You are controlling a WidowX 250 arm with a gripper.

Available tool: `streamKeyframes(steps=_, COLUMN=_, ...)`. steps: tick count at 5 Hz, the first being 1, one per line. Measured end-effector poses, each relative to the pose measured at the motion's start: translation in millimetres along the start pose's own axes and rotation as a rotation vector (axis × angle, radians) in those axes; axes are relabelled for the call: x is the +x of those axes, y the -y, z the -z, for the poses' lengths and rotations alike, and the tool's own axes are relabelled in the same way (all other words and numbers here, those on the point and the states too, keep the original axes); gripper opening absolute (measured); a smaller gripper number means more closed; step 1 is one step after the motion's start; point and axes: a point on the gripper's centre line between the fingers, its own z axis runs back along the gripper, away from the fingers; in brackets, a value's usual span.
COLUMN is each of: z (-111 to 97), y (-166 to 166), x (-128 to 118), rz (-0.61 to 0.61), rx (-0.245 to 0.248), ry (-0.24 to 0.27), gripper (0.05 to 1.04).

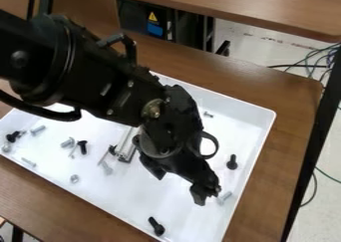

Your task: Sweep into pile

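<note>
The black gripper (pixel 180 187) hangs over the right half of a white tray (pixel 126 198), its two fingers apart and open. Close to the right fingertip lies a silver bolt (pixel 225 197). Farther right is a black screw (pixel 232 162), and another black screw (pixel 156 226) rests near the front edge. A small silver screw (pixel 208 114) lies towards the back. Left of the gripper are a metal bar-like piece (pixel 125 151), a black screw (pixel 82 146), a silver bolt (pixel 67 143) and a nut (pixel 75 178). More hardware lies scattered at far left. The arm hides part of the tray.
The tray's raised rim (pixel 269 117) runs around the pieces. Under it is a brown wooden table (pixel 293 99), with a second wooden surface (pixel 233 7) behind. Cables (pixel 318 57) lie on the floor beyond the table's right side.
</note>
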Motion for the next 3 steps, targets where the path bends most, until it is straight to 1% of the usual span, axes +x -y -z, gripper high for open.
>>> streamKeyframes(steps=1, z=2, y=-1, x=-4, rz=-0.001, rx=0.005, ry=-0.015, gripper=0.999)
streamKeyframes(steps=2, z=2, y=-19, x=-7, rz=-0.057, rx=0.058, ry=-0.052, gripper=0.999)
streamKeyframes(steps=3, z=-3, y=-41, x=2, rz=-0.141, rx=0.120, ry=-0.050, gripper=0.999)
